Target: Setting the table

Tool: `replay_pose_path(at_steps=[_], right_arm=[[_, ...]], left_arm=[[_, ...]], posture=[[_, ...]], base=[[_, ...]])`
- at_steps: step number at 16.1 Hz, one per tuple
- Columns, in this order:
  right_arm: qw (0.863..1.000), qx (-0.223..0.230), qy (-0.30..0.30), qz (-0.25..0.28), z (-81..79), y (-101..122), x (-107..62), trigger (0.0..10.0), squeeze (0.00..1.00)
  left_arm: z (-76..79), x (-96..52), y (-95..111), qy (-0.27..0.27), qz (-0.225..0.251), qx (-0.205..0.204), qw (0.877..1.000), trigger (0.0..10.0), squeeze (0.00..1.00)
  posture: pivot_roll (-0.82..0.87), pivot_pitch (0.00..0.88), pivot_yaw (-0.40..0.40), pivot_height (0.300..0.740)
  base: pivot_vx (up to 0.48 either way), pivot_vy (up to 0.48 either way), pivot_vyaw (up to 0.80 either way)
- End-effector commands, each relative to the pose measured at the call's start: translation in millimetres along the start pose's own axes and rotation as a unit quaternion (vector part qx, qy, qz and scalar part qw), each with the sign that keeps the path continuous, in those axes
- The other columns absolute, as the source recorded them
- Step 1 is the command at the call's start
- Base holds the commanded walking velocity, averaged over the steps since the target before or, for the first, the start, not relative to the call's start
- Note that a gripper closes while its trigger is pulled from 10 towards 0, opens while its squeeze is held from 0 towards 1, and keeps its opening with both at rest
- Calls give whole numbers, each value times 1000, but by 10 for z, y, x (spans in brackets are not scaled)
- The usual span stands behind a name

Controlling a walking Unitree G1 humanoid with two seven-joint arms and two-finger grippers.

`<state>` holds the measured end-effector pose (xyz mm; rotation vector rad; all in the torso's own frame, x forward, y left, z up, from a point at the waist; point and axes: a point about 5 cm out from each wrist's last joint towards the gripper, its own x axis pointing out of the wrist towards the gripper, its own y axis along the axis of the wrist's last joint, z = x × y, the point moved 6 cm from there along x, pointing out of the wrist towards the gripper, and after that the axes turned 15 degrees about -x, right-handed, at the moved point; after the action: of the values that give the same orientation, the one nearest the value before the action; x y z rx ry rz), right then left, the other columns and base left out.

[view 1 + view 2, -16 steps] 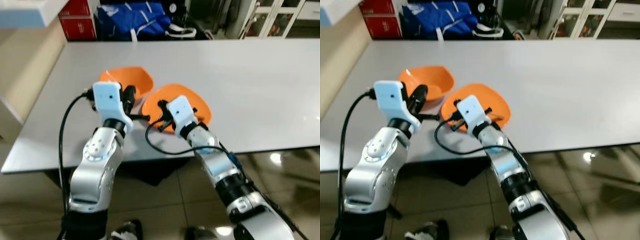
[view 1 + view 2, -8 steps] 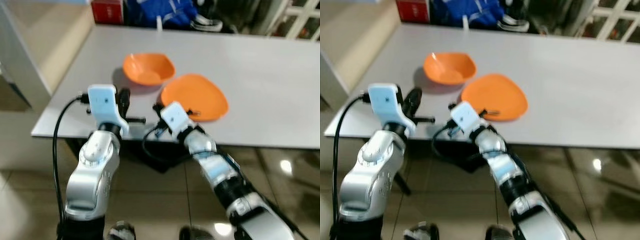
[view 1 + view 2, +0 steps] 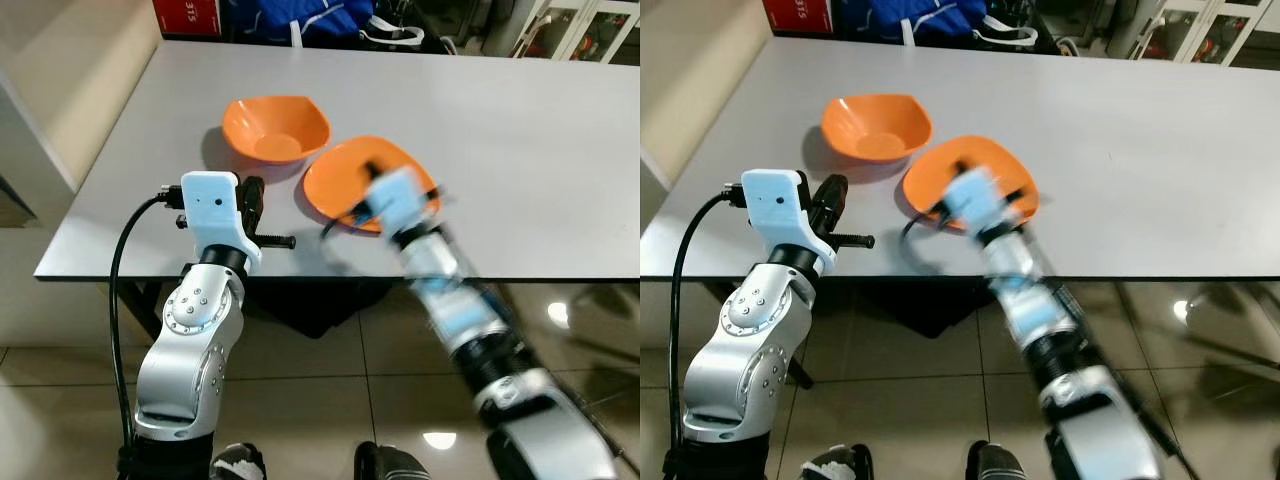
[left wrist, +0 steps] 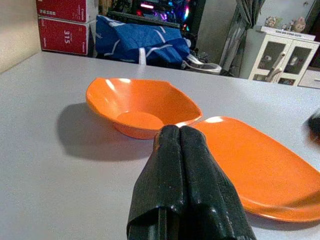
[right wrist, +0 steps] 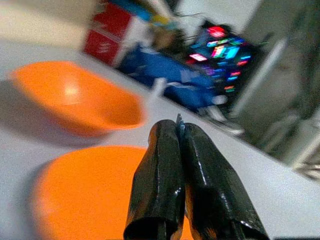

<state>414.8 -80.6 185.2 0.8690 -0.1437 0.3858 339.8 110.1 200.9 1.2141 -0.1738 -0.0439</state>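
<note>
- We take the orange bowl as the landmark; it stands upright on the grey table, on the table's left part, well back from the front edge.
- The orange plate lies flat on the table just beside the bowl, on its right and slightly nearer the robot. We cannot tell whether the 2 rims touch.
- The left end effector is held low over the table on the robot's side of the bowl and apart from it. Its 2 black fingers are pressed together with nothing between them.
- The right end effector is over the plate, to the right of the bowl. Its 2 fingers hold a thin object between them. The right arm appears motion-blurred in the head views.
- Beyond the bowl, past the far table edge, we see a blue bag and red boxes.
- A white cabinet stands further right of the bag.
</note>
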Motion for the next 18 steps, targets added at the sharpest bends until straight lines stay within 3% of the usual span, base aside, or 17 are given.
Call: replay_pose_path(at_steps=[1, 3, 5, 8, 11, 13, 15, 17, 18], right_arm=[[999, -6, -19, -31, 88, -141, -5, 10000, 0], [996, -6, -59, -74, 267, -310, -13, 10000, 0], [993, -3, -71, -98, 336, -411, -19, 10000, 0], [996, 11, -42, -79, 194, -326, -9, 10000, 0], [996, 11, -43, -72, 187, -289, -4, 10000, 0], [997, 31, -26, -73, 153, -300, -40, 10000, 0], [994, 41, -3, -102, 332, -528, -547, 10000, 0], [991, -5, -56, -124, 825, -622, -946, 10000, 0], [987, -42, -84, -128, 1040, -609, -1096, 10000, 0]], left_arm=[[56, 24, -25, -10, -3, 6, 1000, 10000, 0], [59, 41, -22, -11, -2, 7, 1000, 10000, 0], [69, 53, -24, -13, -1, 6, 1000, 10000, 0], [82, 59, -48, -14, -4, 9, 1000, 10000, 0], [108, 61, -41, -22, -3, 13, 1000, 10000, 0], [210, 47, -52, -50, -8, 18, 999, 10000, 0], [-44, -358, -304, -24, -71, 16, 997, 10000, 0], [-299, -614, -451, 10, -110, 17, 994, 10000, 0], [-381, -666, -499, 20, -120, 20, 992, 10000, 0]], posture=[[-134, 120, -24, 740], [-138, 116, -24, 740], [-142, 116, -23, 740], [-143, 119, -23, 740], [-145, 121, -20, 740], [-144, 123, -23, 740], [-158, 129, -23, 740], [-178, 128, -14, 740], [-193, 119, -5, 740]], base=[[0, 0, 0], [0, 0, 0], [0, 0, 0], [0, 0, 0], [187, 0, 0], [480, 0, 0], [0, 0, 0], [0, 0, 0], [0, 0, 0]])
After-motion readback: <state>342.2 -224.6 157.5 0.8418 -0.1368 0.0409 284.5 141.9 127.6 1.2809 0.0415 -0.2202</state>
